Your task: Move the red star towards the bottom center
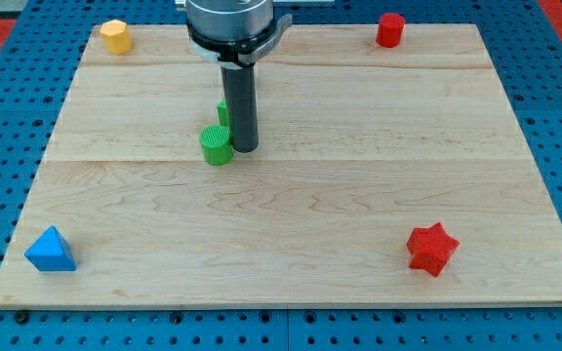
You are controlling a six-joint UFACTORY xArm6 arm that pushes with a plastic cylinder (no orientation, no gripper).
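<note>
Red plastic star block [431,249] lying far down-right of my tip [245,149], untouched near wooden worktop [310,283] bottom right; no hand fitted, tip beside green cylinder block [217,145]; push still undone.

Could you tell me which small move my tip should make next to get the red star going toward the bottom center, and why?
Probably travel to the red star's right side first. My tip sits beside the green block, far up-left of the star, which lies near the board's bottom right and needs a leftward push.
</note>
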